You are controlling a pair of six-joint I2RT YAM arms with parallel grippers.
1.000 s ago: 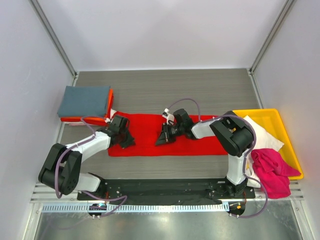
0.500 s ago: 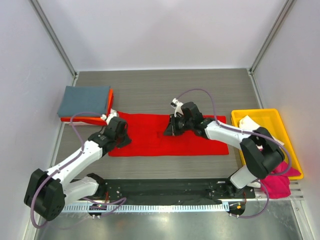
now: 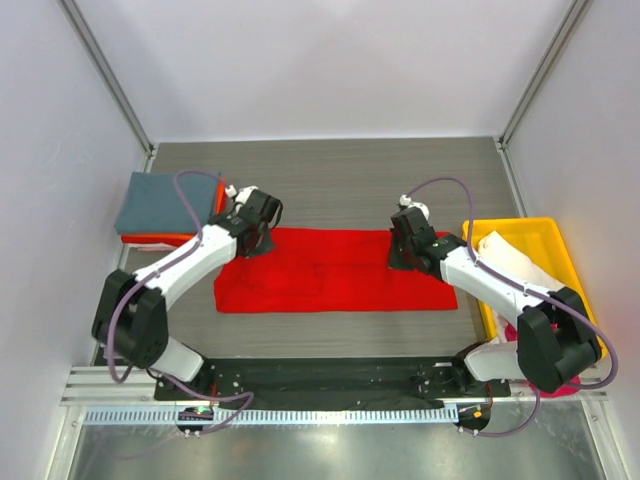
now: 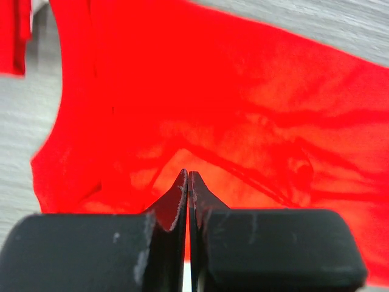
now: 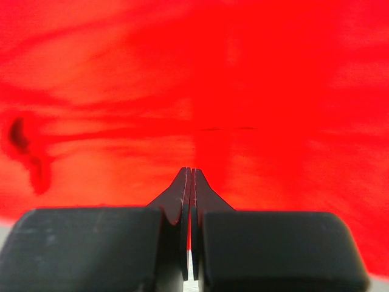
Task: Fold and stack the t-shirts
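While both are shut — left tool (image 4: 187, 179), right tool (image 5: 190, 175), over t-shirt (image 3: 330, 275)

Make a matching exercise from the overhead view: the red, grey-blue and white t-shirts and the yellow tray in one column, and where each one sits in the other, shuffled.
Column one
1. red t-shirt
2. grey-blue t-shirt
3. white t-shirt
4. yellow tray

Column two
A. at the right edge of the table
B. spread flat across the middle of the table
C. lying in the yellow tray
D. folded at the far left, on top of the orange t-shirt

Pairs: 1-B, 2-D, 3-C, 4-A
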